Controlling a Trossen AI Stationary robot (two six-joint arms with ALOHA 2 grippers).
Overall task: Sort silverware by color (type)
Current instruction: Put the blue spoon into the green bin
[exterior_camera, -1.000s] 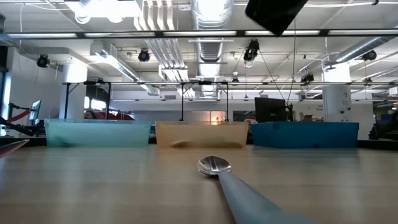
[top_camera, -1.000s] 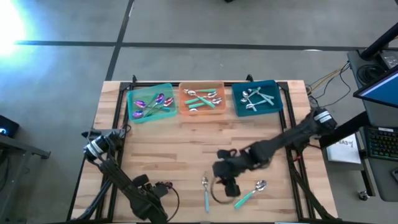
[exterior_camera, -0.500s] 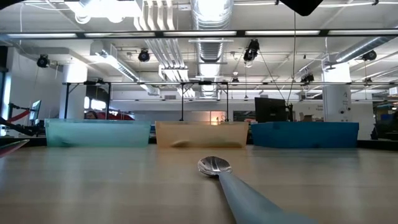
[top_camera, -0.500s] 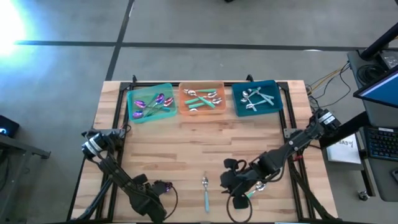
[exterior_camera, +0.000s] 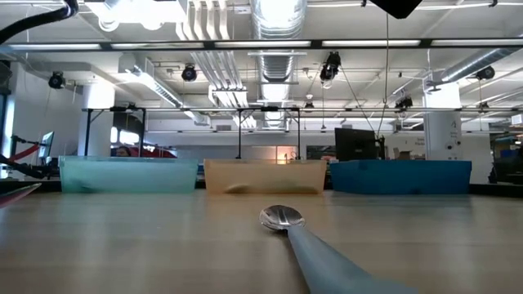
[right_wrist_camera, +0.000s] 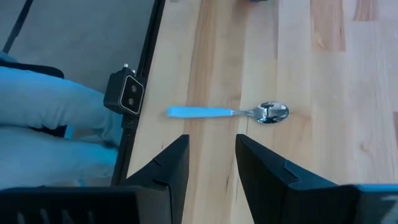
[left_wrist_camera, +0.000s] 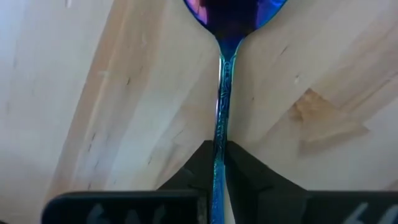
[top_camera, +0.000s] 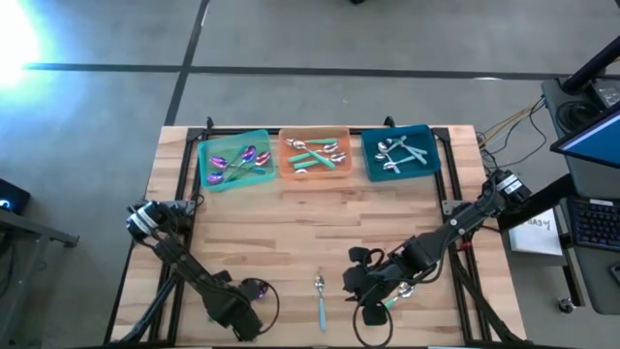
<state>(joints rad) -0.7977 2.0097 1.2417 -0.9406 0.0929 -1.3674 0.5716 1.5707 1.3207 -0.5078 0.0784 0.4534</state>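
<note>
Pickup is in hand: the left hand (left_wrist_camera: 217, 177) is clamped on the handle of a purple-headed spoon (left_wrist_camera: 222, 74) lying on the table (top_camera: 291, 242). Next, lifting and carrying to the green tray (top_camera: 234, 160) are called for. The right hand (right_wrist_camera: 211, 168) is held open near a silver-headed spoon (right_wrist_camera: 230, 112). Much of the purple bowl is cut off.
</note>
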